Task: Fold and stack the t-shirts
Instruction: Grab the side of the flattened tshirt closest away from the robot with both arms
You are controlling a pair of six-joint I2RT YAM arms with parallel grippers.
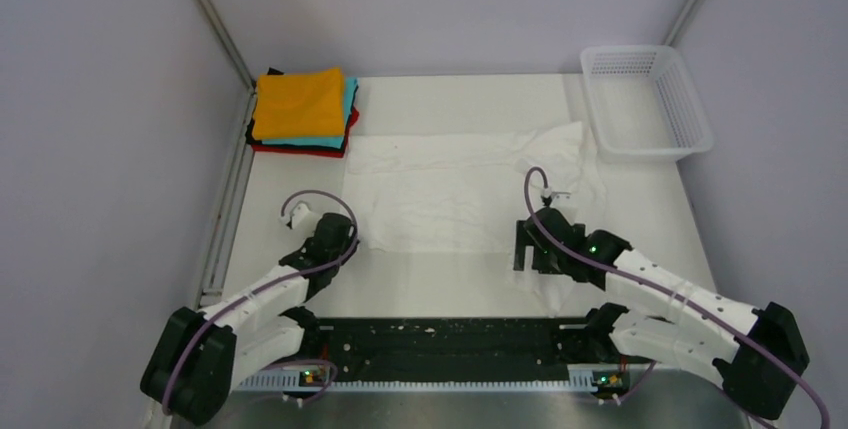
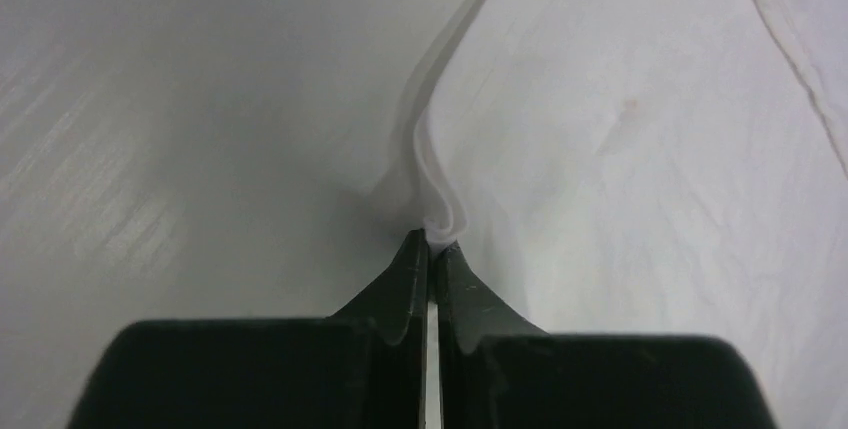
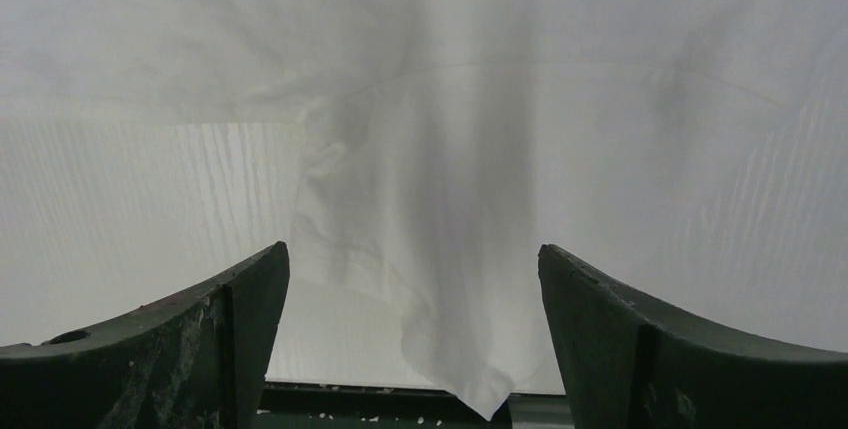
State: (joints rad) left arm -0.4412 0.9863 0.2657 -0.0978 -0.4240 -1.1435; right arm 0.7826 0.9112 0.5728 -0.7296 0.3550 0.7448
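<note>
Shirt [image 1: 450, 184] lies flat on the desk [image 1: 430, 284], long axis 9 to 3. My left hand [image 2: 432, 241] is clenched on its 7 o'clock edge. My right hand [image 3: 410, 254] stands released, straddling the 5 o'clock corner. Cloth lies toward 12 from both.

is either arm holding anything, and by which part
The left arm pinches the white t-shirt in its jaws, by a fold at its near left edge. The right arm has open jaws and holds nothing.
</note>
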